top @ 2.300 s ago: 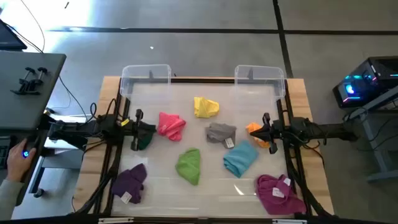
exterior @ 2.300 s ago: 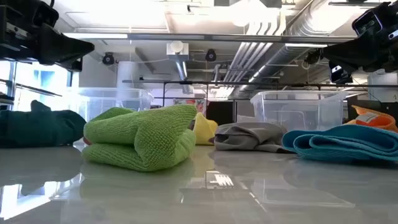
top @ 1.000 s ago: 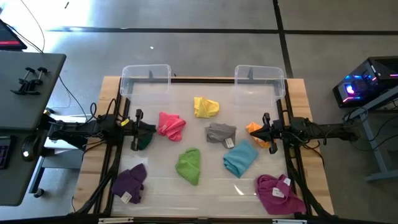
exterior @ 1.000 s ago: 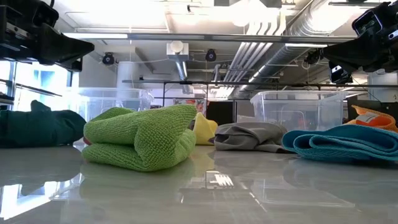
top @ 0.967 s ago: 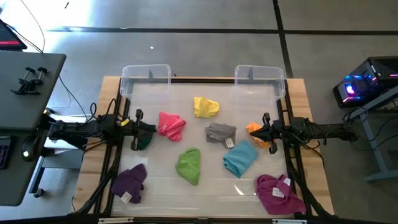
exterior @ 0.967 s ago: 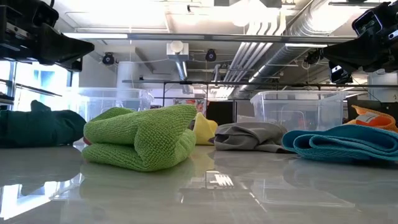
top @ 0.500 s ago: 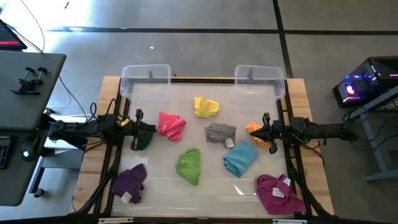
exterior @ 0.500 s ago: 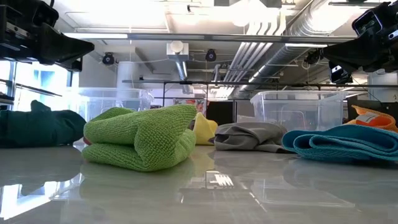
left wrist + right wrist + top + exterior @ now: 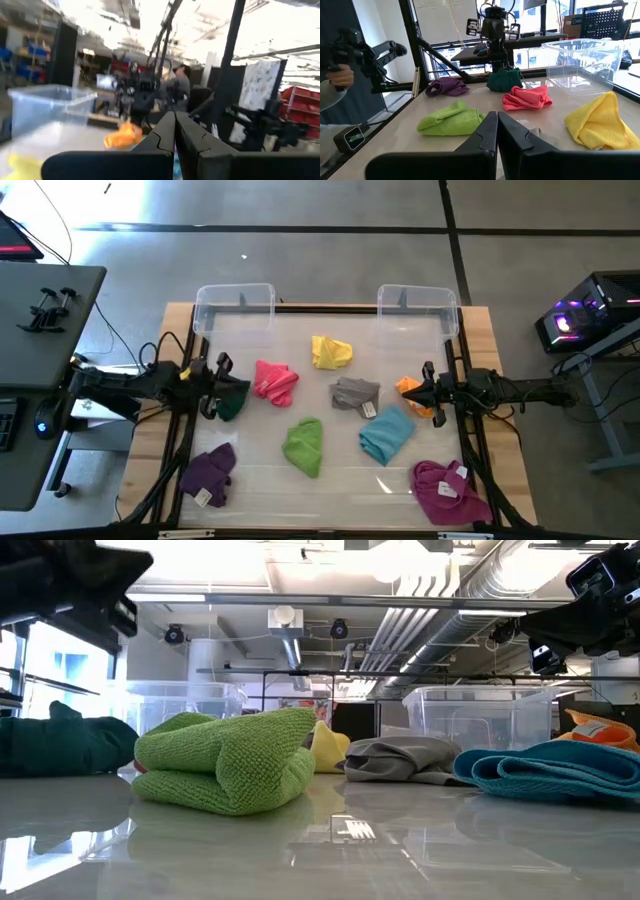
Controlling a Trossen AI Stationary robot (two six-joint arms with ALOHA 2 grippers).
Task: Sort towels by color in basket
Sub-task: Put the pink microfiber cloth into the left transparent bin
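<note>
Nine towels lie bunched on the white table: yellow (image 9: 331, 351), pink (image 9: 276, 380), grey (image 9: 355, 393), orange (image 9: 408, 387), light blue (image 9: 387, 433), green (image 9: 303, 446), dark teal (image 9: 232, 404), purple (image 9: 210, 470) and magenta (image 9: 450, 490). My left gripper (image 9: 230, 387) hangs in the air over the dark teal towel near the left edge, shut (image 9: 175, 131). My right gripper (image 9: 415, 393) hangs over the orange towel near the right edge, also shut (image 9: 496, 121). Neither touches a towel.
Two clear plastic bins stand at the far edge, one on the left (image 9: 234, 305) and one on the right (image 9: 417, 304). Black frame rails run along both sides of the table (image 9: 180, 442). A person's hand (image 9: 335, 76) holds a device beyond the near edge.
My left arm has started to move. In the high view its gripper has turned a little, and in the low view it has risen. The right arm and all towels have stayed where they were.
</note>
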